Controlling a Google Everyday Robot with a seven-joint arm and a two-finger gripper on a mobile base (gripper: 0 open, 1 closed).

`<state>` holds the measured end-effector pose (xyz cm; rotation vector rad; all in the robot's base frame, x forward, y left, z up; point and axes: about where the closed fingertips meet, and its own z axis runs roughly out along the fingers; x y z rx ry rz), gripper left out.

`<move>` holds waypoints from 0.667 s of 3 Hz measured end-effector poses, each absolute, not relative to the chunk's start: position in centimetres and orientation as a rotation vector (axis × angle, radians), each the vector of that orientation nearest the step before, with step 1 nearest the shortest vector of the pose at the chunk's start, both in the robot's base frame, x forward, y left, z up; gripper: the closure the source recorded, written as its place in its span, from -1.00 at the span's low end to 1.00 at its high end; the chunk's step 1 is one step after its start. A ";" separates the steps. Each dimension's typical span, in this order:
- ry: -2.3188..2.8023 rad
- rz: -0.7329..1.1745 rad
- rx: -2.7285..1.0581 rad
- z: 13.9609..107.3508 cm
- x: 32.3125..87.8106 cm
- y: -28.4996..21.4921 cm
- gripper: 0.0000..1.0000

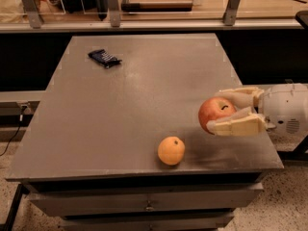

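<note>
The orange point(171, 150) sat loose on the desk point(120, 109), near its front edge, with nothing touching it. Just right of the orange and slightly beyond it, the gripper point(216, 111) reached in from the side. Its jaws were clenched across an apple point(215, 115), one on each flank. This pinch apparently carried the apple clear of the surface, with a shadow beneath it. Far beyond the orange, to its left, a dark packet point(104, 58) lay flat and unattended.
</note>
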<state>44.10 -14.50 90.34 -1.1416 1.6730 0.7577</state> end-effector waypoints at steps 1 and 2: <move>1.670 0.786 -1.145 89.7 43.8 -14.3 1.00; 1.631 0.841 -1.215 88.2 41.6 -13.1 1.00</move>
